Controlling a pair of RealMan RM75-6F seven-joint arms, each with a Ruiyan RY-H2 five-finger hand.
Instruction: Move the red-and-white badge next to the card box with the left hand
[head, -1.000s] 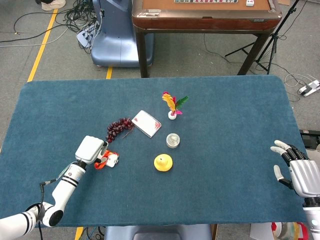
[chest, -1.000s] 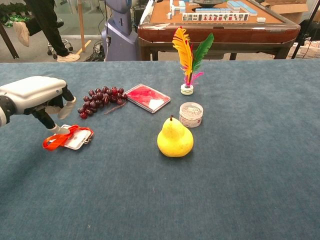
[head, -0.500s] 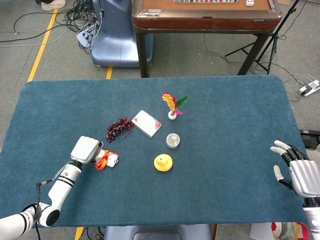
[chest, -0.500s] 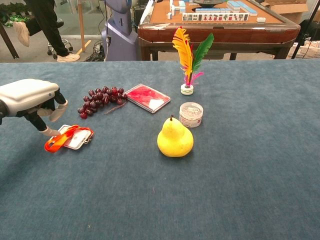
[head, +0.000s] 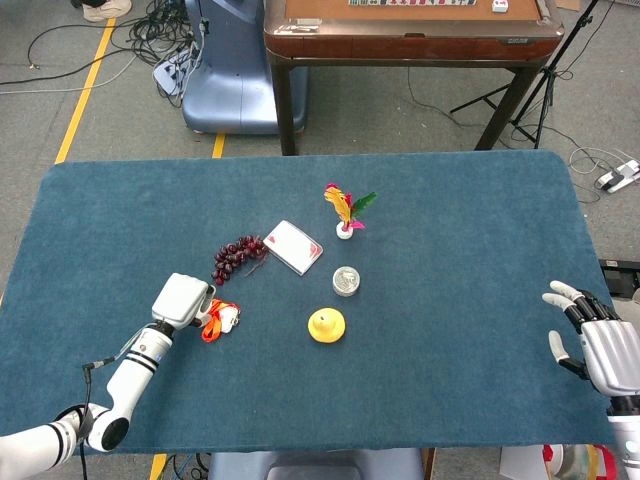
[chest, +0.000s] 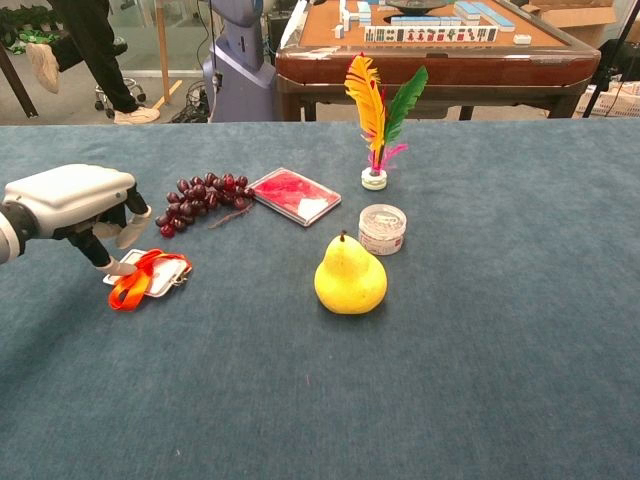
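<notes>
The red-and-white badge (chest: 152, 276) lies flat on the blue surface (chest: 480, 340), its orange lanyard (chest: 133, 283) bunched over its near-left end, below the grape bunch (chest: 200, 196) and well apart from the card box (chest: 294, 195). The left hand (chest: 72, 200) hangs over the badge's left end, fingers pointed down, with 1 fingertip (chest: 120, 267) touching or just beside the badge's edge. It does not look like a closed hold yet; I cannot tell whether anything is pinched.

The step in hand seems to be the grasp or a push at the badge. Next, the fingers push the badge to the right, flat along the table; then the badge must travel up and to the right past the grapes to a bare spot beside the card box, without dragging the fruit.

The chest view shows the fingers' contact with the badge from the side, and the pear (chest: 349, 275), the small round tin (chest: 381, 228) and the feather shuttlecock (chest: 376, 120) standing upright. The head view hides those fingers under the back of the left hand (head: 181, 299), but it lays out the gap between badge (head: 226, 318) and card box (head: 294, 247), and alone shows the right hand (head: 597, 344), idle at the surface's right edge, fingers spread, holding nothing.
</notes>
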